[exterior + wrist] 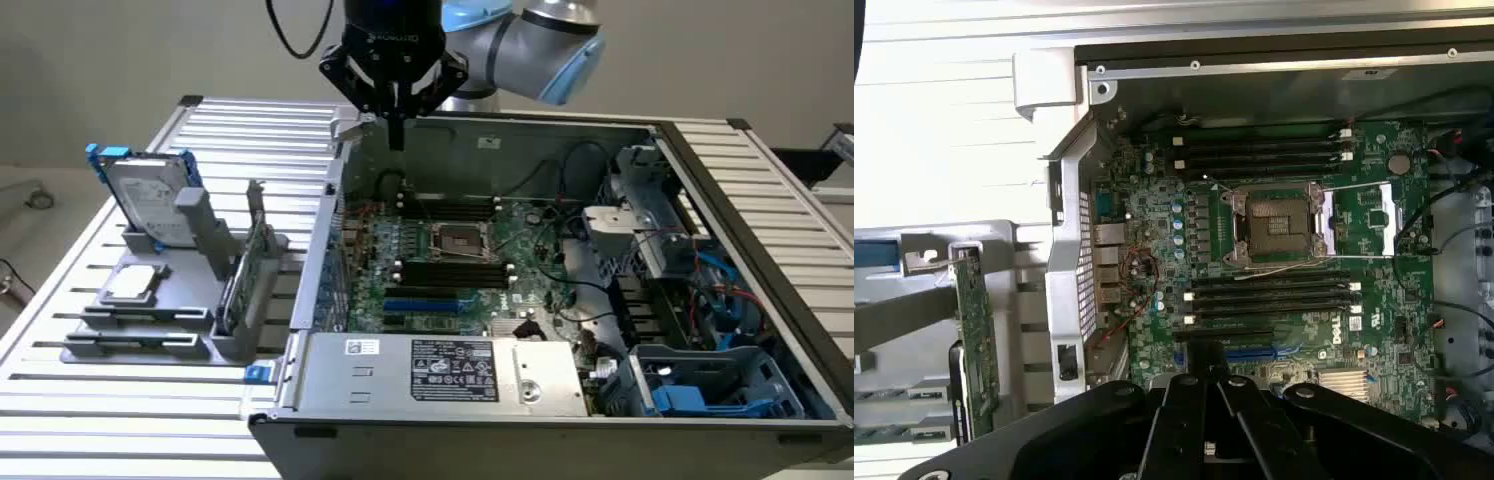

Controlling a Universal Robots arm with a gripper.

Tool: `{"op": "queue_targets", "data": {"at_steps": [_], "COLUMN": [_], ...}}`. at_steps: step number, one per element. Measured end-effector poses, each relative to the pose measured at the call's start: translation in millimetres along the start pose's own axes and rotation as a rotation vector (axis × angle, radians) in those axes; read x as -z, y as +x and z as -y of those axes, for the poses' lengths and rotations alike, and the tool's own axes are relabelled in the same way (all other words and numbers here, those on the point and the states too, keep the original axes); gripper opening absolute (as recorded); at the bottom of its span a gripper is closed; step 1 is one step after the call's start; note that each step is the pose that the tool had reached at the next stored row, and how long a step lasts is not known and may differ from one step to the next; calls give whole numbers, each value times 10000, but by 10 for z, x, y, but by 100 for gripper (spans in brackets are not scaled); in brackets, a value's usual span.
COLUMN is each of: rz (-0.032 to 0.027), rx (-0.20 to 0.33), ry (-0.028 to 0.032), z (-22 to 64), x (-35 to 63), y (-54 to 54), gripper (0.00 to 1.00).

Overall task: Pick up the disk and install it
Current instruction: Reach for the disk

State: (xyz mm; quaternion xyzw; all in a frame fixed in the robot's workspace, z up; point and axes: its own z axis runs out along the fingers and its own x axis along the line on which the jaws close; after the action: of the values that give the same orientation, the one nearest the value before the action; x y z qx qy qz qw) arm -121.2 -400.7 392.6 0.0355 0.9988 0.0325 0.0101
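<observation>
Disk (138, 197) stood on edge in the grey stand (160, 325) on the counter (54, 400), blue rails showing, probably for an easy pinch from above. Well apart from the end effector (395, 135), off to the exterior view's left of it and lower. End effector pinched fully closed, gripping nothing, hovering over the open computer case (534, 150), motherboard (447, 260) below it.
</observation>
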Motion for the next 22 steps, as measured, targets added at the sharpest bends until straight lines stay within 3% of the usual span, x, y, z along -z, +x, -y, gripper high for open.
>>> {"op": "queue_targets", "data": {"at_steps": [9,22], "rz": [0,0], "rx": [-2,0], "ry": [-12,11], "z": [0,5], "x": [0,-105], "y": [24,635], "gripper": [11,11]}}
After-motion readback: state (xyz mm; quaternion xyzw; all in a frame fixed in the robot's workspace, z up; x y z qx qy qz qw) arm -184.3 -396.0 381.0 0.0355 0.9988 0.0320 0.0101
